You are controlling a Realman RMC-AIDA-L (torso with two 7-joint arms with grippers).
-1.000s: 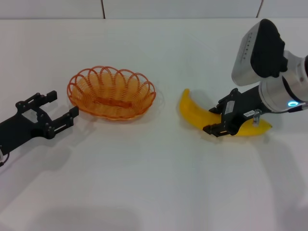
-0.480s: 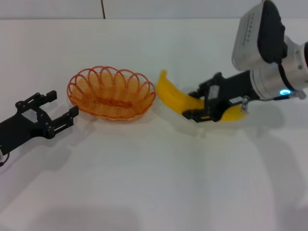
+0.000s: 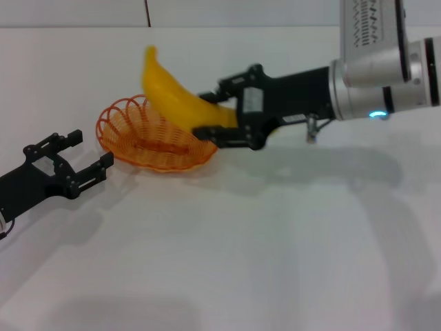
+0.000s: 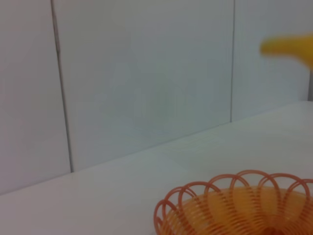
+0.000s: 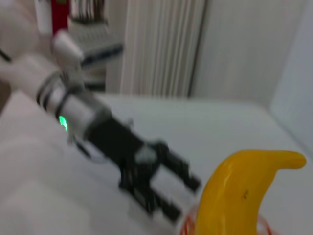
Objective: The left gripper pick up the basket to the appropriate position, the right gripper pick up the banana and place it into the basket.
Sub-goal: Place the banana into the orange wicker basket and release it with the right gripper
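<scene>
The orange wire basket (image 3: 122,134) stands on the white table, left of centre. My right gripper (image 3: 207,114) is shut on the yellow banana (image 3: 169,93) and holds it tilted above the basket's right half, with its pointed end up and to the far left. My left gripper (image 3: 88,150) is open and empty, resting low on the table just left of the basket and apart from it. The left wrist view shows the basket's scalloped rim (image 4: 234,188) and the banana's end (image 4: 286,46) above it. The right wrist view shows the banana (image 5: 234,196) close up and the left gripper (image 5: 164,193) beyond it.
The white table (image 3: 241,255) spreads wide in front and to the right. A white panelled wall (image 3: 207,10) runs along its far edge. My right arm (image 3: 372,83) reaches across from the right, above the table.
My right gripper has lifted the banana off the table and carried it left, from right of the basket to above it. The left gripper and the basket have not moved.
</scene>
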